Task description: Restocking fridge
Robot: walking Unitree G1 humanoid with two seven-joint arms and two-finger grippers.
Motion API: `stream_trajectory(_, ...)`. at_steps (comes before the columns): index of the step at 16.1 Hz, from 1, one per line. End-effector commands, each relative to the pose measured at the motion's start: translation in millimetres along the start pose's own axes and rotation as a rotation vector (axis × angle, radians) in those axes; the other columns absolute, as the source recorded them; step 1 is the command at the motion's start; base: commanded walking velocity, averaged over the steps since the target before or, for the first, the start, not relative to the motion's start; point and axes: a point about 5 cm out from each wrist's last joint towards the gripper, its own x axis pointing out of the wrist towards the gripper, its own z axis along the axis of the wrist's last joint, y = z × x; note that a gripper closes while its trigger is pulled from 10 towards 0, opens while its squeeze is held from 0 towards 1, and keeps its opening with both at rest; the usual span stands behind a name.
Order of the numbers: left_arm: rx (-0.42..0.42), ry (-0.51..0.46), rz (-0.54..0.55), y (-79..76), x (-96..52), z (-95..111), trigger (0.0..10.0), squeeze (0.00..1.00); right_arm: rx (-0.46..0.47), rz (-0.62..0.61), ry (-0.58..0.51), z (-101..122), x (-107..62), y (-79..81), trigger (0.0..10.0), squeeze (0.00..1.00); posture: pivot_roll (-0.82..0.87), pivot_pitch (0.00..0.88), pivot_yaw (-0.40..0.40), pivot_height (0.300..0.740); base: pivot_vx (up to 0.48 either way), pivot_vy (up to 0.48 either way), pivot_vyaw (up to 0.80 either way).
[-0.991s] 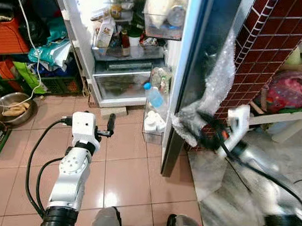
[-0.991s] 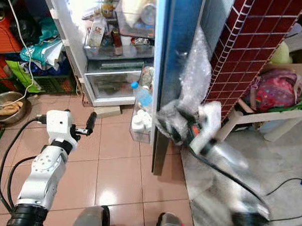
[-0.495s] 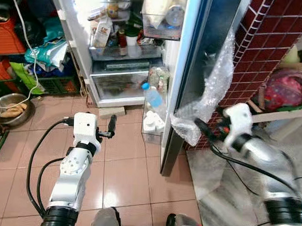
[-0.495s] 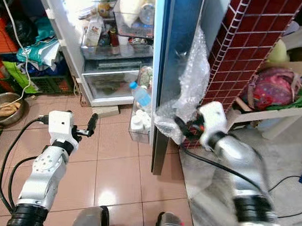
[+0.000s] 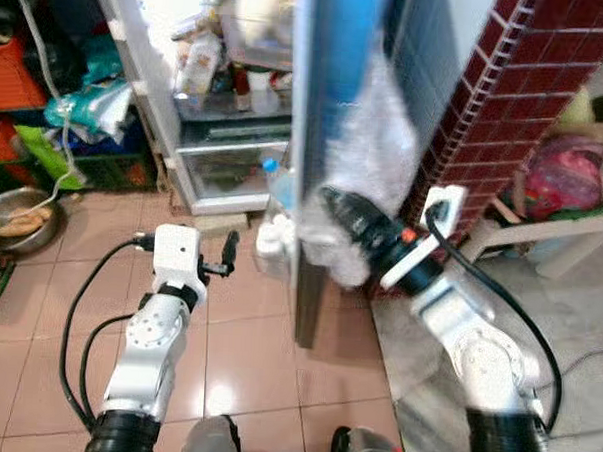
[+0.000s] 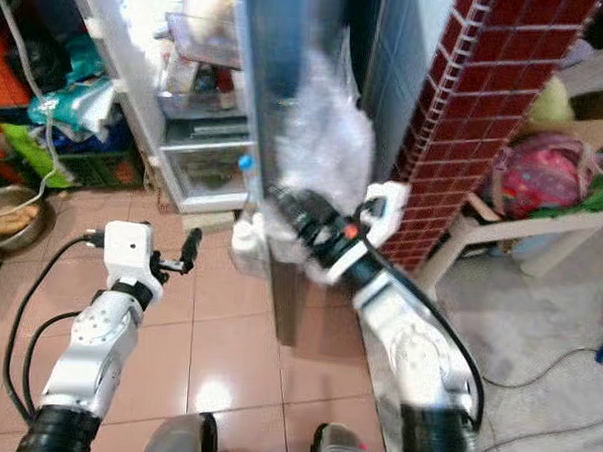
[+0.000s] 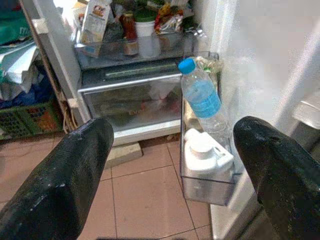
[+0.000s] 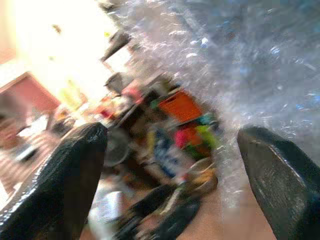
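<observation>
— Where does the fridge door (image 5: 330,137) stand?

— Edge-on at the scene's centre, its long axis upright, a sheet of bubble wrap (image 5: 369,159) hanging off its outer face. The door bin (image 7: 207,185) on its inner side holds a blue-capped water bottle (image 7: 200,97) and a white jug (image 7: 207,155). The open fridge (image 5: 222,92) is beyond, far and to the left.

— Which arm is nearer?

— The right one. The right gripper (image 5: 332,212) presses into the wrap on the door's right face; its fingers are spread wide in the wrist view, and no grasp can be made out. The door lies left of it, so a leftward push would likely swing it toward the cabinet.

— And the left?

— The left gripper (image 5: 227,255) hovers low above the tiled floor (image 5: 247,334), wide open and empty, pointing at the bin.
</observation>
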Motion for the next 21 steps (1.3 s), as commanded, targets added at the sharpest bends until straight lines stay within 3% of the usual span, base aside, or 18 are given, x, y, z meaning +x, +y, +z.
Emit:
stream_trajectory(1,0.003,0.013,-0.001,-0.4,0.5,-2,10.0,0.0,-0.051,0.068,0.033,-1,-0.2,11.1,10.0,0.0,0.02,0.09,0.039,0.74,0.0,0.0,0.0)
stream_trajectory(2,0.001,0.014,-0.001,-1.0,0.8,-2,10.0,0.0,-0.129,-0.043,0.101,-8,-7.9,-5.7,10.0,0.0,0.02,0.091,0.037,0.74,0.0,0.0,0.0)
stream_trajectory(4,-0.006,0.02,0.0,-2.0,0.5,-4,10.0,0.0,-0.47,-0.344,0.222,-7,-35.0,-50.3,10.0,0.0,0.01,0.094,0.036,0.74,0.0,0.0,0.0)
stream_trajectory(6,-0.007,0.023,-0.002,-2.4,0.2,-4,10.0,0.0,-0.547,-0.475,0.203,-3,-46.8,-64.2,10.0,0.0,0.01,0.097,0.037,0.74,0.0,0.0,0.0)
stream_trajectory(7,-0.007,0.025,-0.001,-2.4,0.2,-4,10.0,0.0,-0.637,-0.624,0.14,4,-55.8,-74.4,10.0,0.0,0.01,0.098,0.038,0.74,0.0,0.0,0.0)
stream_trajectory(8,0.002,0.025,-0.004,-2.1,0.8,-4,10.0,0.0,-0.666,-0.683,0.107,6,-58.8,-77.4,10.0,0.0,0.01,0.107,0.04,0.74,0.0,0.0,0.0)
stream_trajectory(9,0.038,0.0,-0.073,-7.4,2.8,3,10.0,0.0,-0.689,-0.719,0.069,5,-60.1,-76.7,10.0,0.0,0.01,0.121,0.048,0.74,0.0,0.0,0.0)
stream_trajectory(12,0.122,0.013,-0.282,-30.4,7.0,2,10.0,0.0,-0.707,-0.73,0.063,-10,-62.3,-72.3,10.0,0.0,0.01,0.126,0.057,0.74,0.0,0.0,0.0)
stream_trajectory(14,0.18,0.081,-0.264,-29.1,27.3,-3,10.0,0.0,-0.749,-0.68,0.046,-7,-53.7,-64.9,10.0,0.0,0.0,0.126,0.054,0.74,0.0,0.0,0.0)
stream_trajectory(17,0.26,0.082,-0.105,-12.8,58.7,11,10.0,0.0,-0.747,-0.63,0.054,-11,-51.1,-58.4,10.0,0.0,-0.03,0.12,0.058,0.74,0.0,0.0,0.0)
stream_trajectory(19,0.262,0.097,0.012,7.9,68.6,16,10.0,0.0,-0.745,-0.613,0.06,-14,-52.1,-55.2,10.0,0.0,-0.03,0.122,0.059,0.74,0.0,0.0,0.0)
stream_trajectory(21,0.287,0.106,0.145,34.6,64.6,15,10.0,0.0,-0.744,-0.607,0.065,-15,-52.5,-55.2,10.0,0.0,-0.02,0.122,0.058,0.74,0.0,0.0,0.0)
